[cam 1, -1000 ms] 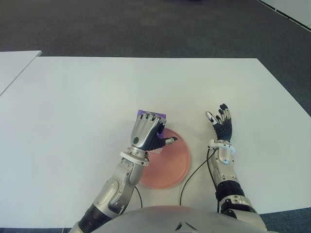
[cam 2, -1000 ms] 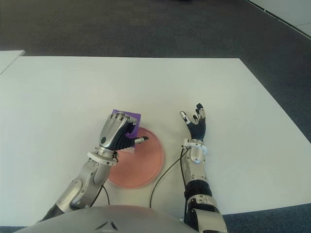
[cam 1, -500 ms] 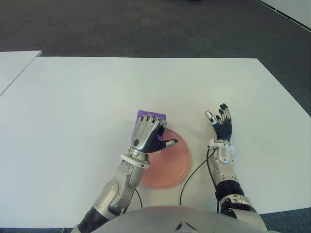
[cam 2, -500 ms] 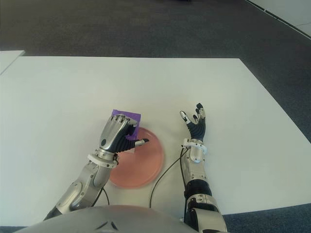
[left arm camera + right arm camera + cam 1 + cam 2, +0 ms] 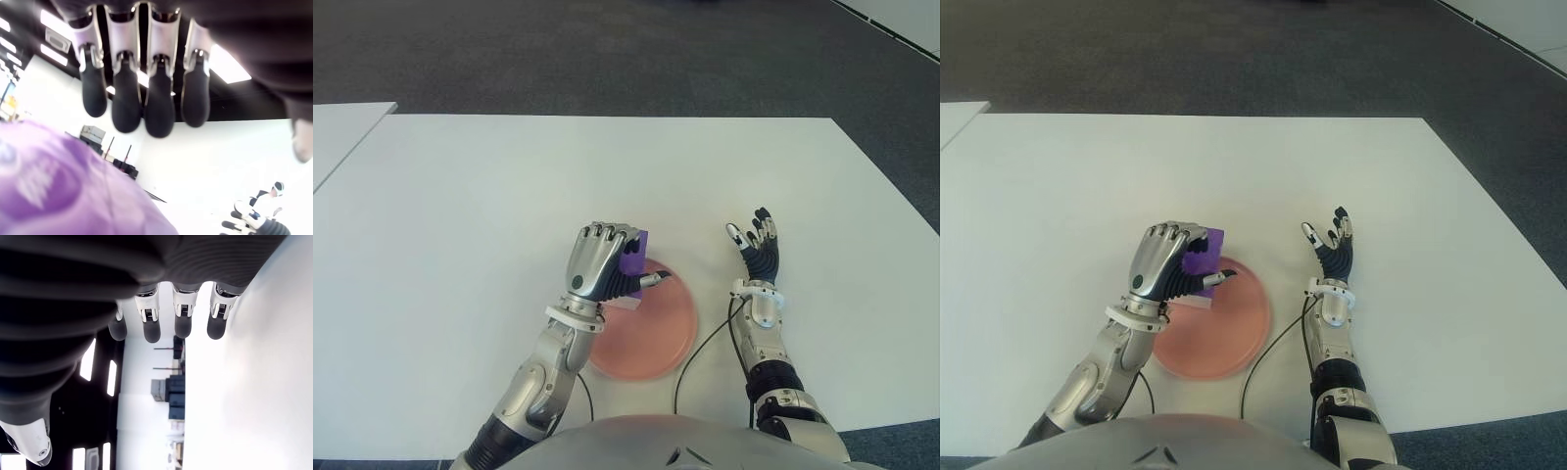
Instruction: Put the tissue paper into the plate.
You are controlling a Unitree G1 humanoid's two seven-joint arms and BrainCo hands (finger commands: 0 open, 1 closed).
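Since a second ago we have pulled our left hand (image 5: pixel 598 262) up and a bit to the left, and the purple tissue paper (image 5: pixel 633 253) stayed where it was. Our fingers (image 5: pixel 126 105) are opening and letting go of the pack, just over the far left rim of the pink plate (image 5: pixel 651 345), near the front edge of the white desk (image 5: pixel 460 215). Right of the plate, our right hand (image 5: pixel 758 249) has its fingers spread wide and holds nothing.

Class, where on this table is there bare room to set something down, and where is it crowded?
The white table is bare beyond and left of the left hand, which is letting go of the purple tissue pack. Right of the open right hand is free. Crowded: the pink plate between the hands.
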